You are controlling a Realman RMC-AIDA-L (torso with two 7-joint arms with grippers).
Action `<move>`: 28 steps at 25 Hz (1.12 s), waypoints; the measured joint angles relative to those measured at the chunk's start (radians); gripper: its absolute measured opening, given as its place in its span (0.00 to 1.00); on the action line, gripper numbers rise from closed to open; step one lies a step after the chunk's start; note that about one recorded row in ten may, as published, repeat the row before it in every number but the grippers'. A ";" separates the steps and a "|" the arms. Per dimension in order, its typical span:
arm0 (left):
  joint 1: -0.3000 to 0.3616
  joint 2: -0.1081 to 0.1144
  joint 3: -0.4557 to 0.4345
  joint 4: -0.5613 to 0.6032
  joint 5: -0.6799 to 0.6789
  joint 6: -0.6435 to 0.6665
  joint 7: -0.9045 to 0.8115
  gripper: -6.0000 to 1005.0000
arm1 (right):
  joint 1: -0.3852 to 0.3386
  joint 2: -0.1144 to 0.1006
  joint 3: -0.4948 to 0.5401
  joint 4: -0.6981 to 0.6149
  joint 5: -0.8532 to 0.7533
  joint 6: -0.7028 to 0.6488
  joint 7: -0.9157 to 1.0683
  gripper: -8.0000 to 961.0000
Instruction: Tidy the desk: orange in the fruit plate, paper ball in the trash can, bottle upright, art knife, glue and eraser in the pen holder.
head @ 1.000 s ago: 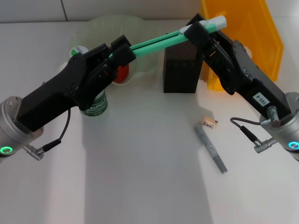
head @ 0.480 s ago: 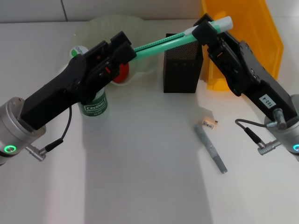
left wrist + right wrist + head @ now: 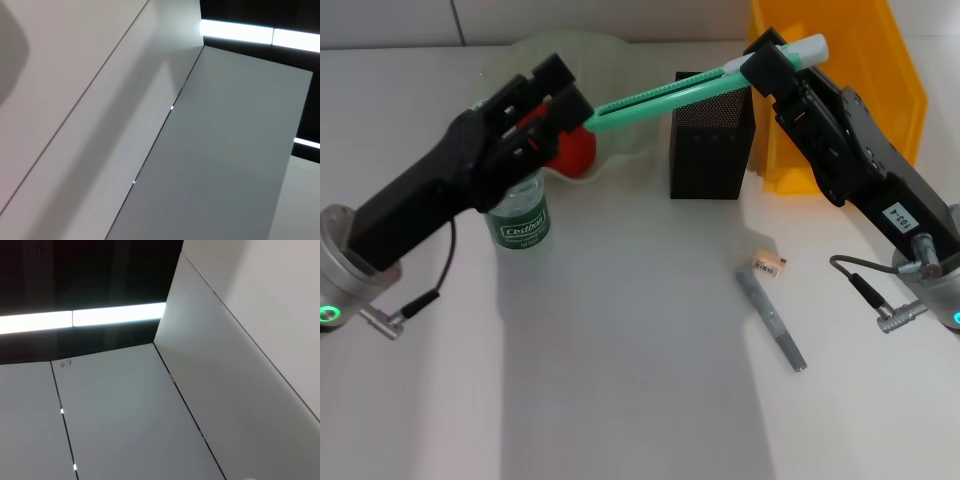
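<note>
White desk [image 3: 620, 380], slanted green art knife [image 3: 660, 95]

The head camera looks down from high up at the white desk [image 3: 620, 400]. Both wrist cameras point up at walls and lights (sharing nothing with it).

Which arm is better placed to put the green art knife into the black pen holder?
The right. Its gripper holds the art knife by its capped end high above the pen holder; the left gripper is farther away.
</note>
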 joint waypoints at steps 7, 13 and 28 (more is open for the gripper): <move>0.082 0.008 -0.098 0.103 0.003 0.002 -0.009 0.76 | -0.035 -0.003 0.048 -0.041 0.002 -0.012 0.006 0.22; 0.116 0.050 -0.068 0.215 0.158 -0.006 -0.007 0.76 | -0.057 -0.011 0.175 -0.240 0.002 -0.027 0.198 0.23; 0.103 0.044 -0.066 0.250 0.380 -0.060 0.012 0.75 | 0.008 -0.018 -0.159 -1.259 -0.011 0.314 0.982 0.25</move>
